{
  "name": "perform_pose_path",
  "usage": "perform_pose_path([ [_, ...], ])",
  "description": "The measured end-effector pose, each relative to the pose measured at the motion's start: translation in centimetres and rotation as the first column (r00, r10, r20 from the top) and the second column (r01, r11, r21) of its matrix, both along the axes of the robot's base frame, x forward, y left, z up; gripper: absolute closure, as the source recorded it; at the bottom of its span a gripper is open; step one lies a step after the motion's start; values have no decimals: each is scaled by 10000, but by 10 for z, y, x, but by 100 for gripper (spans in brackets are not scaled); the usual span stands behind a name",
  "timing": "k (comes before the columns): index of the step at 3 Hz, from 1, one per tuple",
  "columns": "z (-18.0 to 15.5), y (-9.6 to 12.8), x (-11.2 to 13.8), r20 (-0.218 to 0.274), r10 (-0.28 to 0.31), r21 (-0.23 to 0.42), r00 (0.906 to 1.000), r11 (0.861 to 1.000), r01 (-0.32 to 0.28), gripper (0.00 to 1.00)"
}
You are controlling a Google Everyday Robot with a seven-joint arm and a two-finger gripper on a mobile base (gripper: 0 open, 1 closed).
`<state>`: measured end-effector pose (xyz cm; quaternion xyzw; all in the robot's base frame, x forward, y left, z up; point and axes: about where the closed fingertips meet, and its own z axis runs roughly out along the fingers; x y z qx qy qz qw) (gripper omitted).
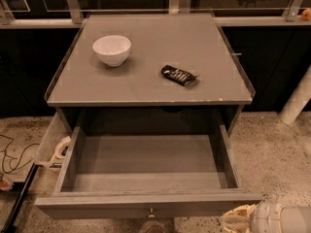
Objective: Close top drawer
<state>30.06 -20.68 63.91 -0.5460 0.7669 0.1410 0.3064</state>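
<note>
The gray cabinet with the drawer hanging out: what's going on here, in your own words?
The top drawer is pulled far out and not yet pushed shut. The robot's gripper is low at the right, just by the right end of the drawer front; whether it touches the front cannot be told. A white bowl and a dark snack packet lie on the cabinet top, apart from each other.
</note>
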Motion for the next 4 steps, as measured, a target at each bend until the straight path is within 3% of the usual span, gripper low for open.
perform_pose_path([
  [2, 0, 0, 0, 0, 0, 0, 10000, 10000, 0, 13],
  [3, 2, 1, -3, 90, -13, 60, 10000, 10000, 12, 0],
  [4, 9, 8, 9, 636, -45, 185, 9980, 9998, 34, 0],
])
